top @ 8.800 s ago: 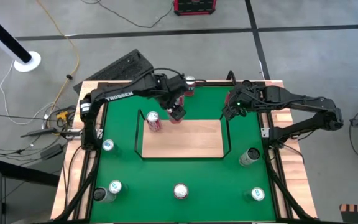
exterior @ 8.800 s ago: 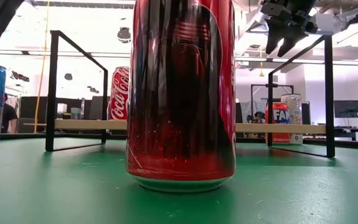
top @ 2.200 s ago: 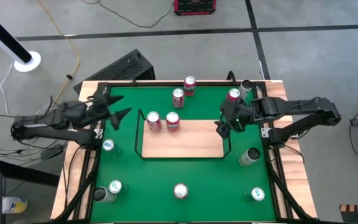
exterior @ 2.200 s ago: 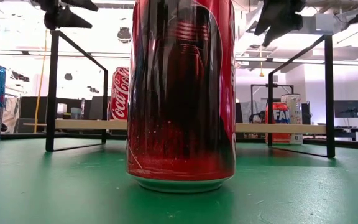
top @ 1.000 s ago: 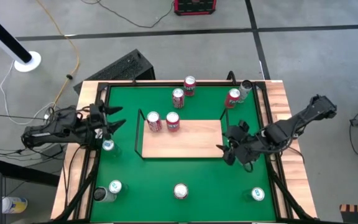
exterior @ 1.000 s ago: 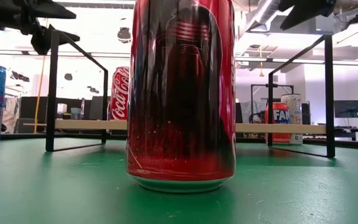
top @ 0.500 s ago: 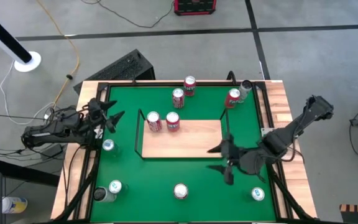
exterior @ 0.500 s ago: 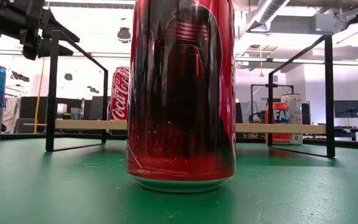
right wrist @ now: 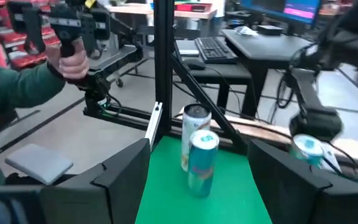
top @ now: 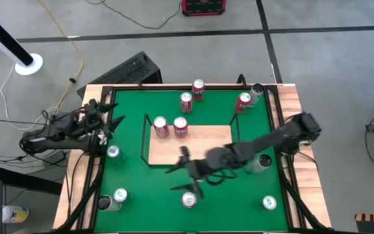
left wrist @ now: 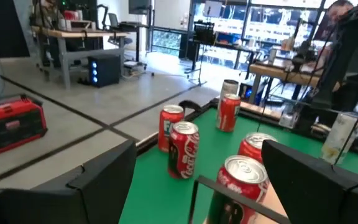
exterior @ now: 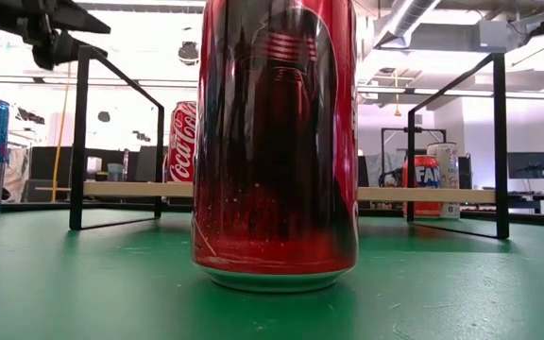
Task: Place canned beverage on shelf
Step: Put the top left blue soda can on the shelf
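Note:
The shelf [top: 200, 146] is a light-wood board with black wire rails, and two red cans [top: 160, 126] [top: 180, 126] stand on its far left part. Several more cans stand on the green table, one red can [top: 187, 199] at the near middle, which fills the low view [exterior: 275, 142]. My right gripper [top: 182, 175] hovers open just off the shelf's near edge, above and beyond that can, holding nothing. My left gripper [top: 109, 117] stays open over the table's left edge, also seen in the low view [exterior: 64, 33].
Loose cans stand at the far edge [top: 198, 88] [top: 243, 101], the left side [top: 113, 152], the near left corner [top: 120, 195] and the near right [top: 269, 203]. A silver can [top: 263, 162] stands beside my right arm. A person's hand [right wrist: 73, 62] holds a controller beyond the table.
My right gripper has swept fast from the shelf's right end toward the table's left, along the shelf's near edge, to the near middle, rolling its wrist as it went; its fingers have stayed open. My left gripper has risen slightly at the left edge.

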Robot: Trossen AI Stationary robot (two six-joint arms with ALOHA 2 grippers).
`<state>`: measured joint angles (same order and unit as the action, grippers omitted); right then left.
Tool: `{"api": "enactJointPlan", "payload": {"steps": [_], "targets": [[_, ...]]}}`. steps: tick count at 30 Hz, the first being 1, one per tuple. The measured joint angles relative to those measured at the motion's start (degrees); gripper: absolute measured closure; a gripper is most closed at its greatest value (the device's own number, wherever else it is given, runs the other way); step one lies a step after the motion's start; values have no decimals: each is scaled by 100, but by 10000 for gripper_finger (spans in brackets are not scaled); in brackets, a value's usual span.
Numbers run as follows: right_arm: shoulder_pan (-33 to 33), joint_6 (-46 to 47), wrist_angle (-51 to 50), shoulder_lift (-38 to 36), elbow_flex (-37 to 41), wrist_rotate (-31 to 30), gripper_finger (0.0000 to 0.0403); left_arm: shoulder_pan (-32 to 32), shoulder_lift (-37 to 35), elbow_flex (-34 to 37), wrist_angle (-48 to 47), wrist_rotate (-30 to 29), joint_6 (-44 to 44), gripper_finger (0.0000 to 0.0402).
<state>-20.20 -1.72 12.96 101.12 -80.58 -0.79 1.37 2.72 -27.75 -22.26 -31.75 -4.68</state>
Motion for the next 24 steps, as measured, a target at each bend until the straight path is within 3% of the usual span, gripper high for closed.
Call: {"api": "enactJointPlan", "payload": {"steps": [5,13,19,24], "targets": [[278,-466,16,1129,-1173,336,106,0,0,-196,-562,-56,55,70],[492,-241,227,2780,-2833,922,106,0,0,-196,-626,-57,-13,70],[552,-238,233,3642,-3945,1698,106,0,0,-196,-615,-59,-9,70],[651,-234,194,4244,-4519,1747,106,0,0,-196,-614,-59,-7,70]]}}
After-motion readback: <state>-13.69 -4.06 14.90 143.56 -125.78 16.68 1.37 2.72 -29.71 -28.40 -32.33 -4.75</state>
